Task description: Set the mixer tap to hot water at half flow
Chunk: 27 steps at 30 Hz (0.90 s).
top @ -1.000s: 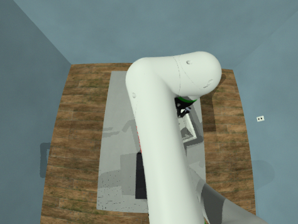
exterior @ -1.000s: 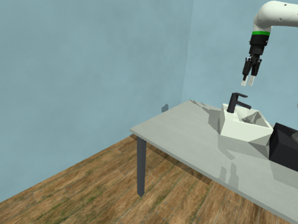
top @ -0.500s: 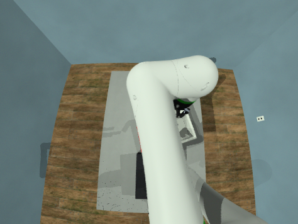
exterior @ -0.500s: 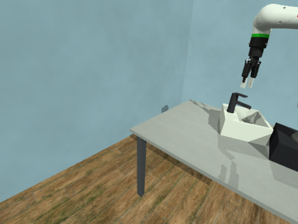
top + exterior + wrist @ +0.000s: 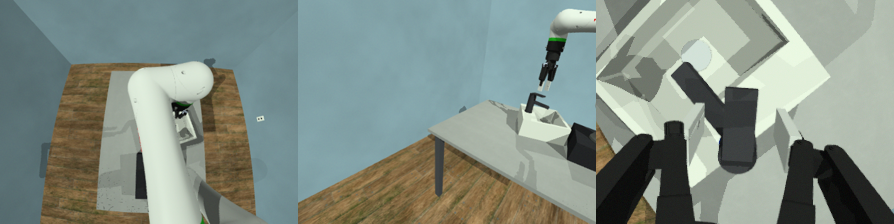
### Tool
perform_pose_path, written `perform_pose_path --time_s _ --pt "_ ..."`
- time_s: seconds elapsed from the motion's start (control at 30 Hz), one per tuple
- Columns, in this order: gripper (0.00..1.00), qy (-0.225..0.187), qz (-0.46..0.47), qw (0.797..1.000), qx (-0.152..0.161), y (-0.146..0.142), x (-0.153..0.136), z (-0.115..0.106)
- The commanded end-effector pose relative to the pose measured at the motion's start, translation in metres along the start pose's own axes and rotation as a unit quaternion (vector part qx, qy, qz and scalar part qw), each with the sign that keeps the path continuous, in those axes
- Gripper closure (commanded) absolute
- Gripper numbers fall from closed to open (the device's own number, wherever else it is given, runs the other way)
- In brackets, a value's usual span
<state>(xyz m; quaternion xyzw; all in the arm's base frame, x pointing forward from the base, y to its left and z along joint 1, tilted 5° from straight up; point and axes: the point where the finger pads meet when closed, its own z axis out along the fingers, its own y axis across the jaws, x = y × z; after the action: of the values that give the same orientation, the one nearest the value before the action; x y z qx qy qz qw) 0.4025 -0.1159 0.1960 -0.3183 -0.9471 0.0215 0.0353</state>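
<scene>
A black mixer tap (image 5: 530, 104) stands on the rear rim of a white basin (image 5: 541, 131) (image 5: 186, 131) (image 5: 796, 72). Its flat lever (image 5: 537, 95) (image 5: 739, 132) lies low on top of the tap body, and the spout (image 5: 542, 106) (image 5: 697, 90) reaches out over the bowl. My gripper (image 5: 544, 88) (image 5: 739, 119) (image 5: 180, 113) hangs a little above the lever, pointing down. Its fingers are partly open and straddle the lever from above in the wrist view, with nothing between them. I cannot see the red and blue dots. In the top view the arm hides most of the tap.
The basin sits on a grey table (image 5: 480, 132) (image 5: 116, 104) near the back wall. A black box (image 5: 581, 146) (image 5: 141, 176) stands on the table beside the basin, towards the arm's base. The floor is wooden.
</scene>
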Motion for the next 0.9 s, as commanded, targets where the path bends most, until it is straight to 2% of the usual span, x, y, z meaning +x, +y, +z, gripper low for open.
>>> perform_pose_path --time_s 0.0,0.3,0.87 --pt "0.57 0.0 0.0 1.0 0.0 0.0 0.0 0.005" --pt "0.57 0.0 0.0 1.0 0.0 0.0 0.0 0.015" --pt "0.57 0.0 0.0 1.0 0.0 0.0 0.0 0.018"
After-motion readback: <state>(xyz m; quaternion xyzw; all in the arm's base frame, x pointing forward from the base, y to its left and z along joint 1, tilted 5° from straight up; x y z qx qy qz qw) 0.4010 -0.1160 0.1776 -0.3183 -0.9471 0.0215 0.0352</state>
